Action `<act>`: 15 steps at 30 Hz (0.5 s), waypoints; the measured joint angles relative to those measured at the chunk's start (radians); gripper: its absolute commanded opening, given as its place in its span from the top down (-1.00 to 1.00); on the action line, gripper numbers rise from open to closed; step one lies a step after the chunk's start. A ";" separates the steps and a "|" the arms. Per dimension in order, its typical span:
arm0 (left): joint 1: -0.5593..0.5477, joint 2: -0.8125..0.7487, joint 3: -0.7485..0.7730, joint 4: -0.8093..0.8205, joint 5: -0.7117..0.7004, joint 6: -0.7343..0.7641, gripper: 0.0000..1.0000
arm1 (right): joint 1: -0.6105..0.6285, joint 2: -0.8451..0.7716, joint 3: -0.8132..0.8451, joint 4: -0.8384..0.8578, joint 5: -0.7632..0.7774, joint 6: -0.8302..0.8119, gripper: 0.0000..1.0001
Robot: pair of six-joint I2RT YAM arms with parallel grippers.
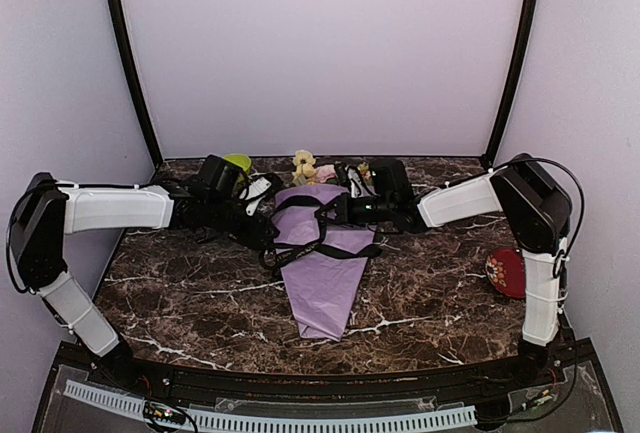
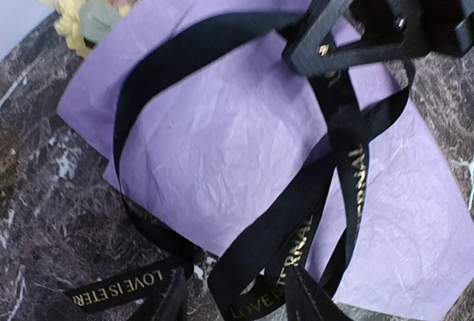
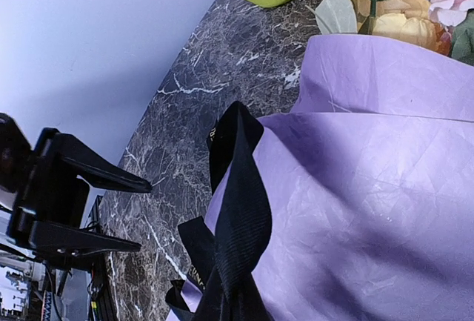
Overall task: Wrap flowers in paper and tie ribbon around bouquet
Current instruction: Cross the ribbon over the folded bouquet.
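— Step in hand?
— Tying. Wrapping done, by the look of it: paper (image 1: 330, 283) rolled round the flowers (image 1: 304, 165).
— Whereabouts?
— Bouquet (image 1: 325, 263) mid-table (image 1: 200, 293), heads toward the far edge, tip toward the near edge.
— Ribbon (image 2: 185, 54)?
— Draped in slack loops across the bouquet's upper half, with tails spilling off its left side onto the table. No knot to be seen.
— Right gripper (image 2: 318, 43)?
— Clamped on a strand of ribbon, above the paper near the flower end.
— Left gripper (image 3: 144, 216)?
— Fingers apart, pinching nothing. Just beside the bouquet's left side, over the tails. Hard to say whether touching them.
— Next move, then?
— At a guess: close left on a free tail, pass it through the loop held up on the right, then draw both ways to cinch.
— Calling for what?
— A clean pinch on flat, floppy ribbon alone, without catching the thin paper. Also even pulls, so as not to drag the bouquet or loosen the wrap.
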 measured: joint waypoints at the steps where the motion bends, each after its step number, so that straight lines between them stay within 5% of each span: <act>1: 0.003 0.017 -0.001 -0.016 0.005 0.000 0.01 | 0.000 0.000 0.000 -0.001 0.001 0.000 1.00; 6: 0.011 0.113 0.006 -0.083 0.019 0.008 0.09 | 0.000 0.000 0.000 -0.002 0.005 -0.001 1.00; 12: 0.010 0.202 0.022 -0.131 0.016 0.014 0.97 | 0.000 0.000 0.000 -0.014 0.006 -0.012 1.00; 15: 0.010 0.189 0.019 -0.123 0.011 0.018 1.00 | 0.000 0.000 0.000 -0.026 0.007 -0.018 1.00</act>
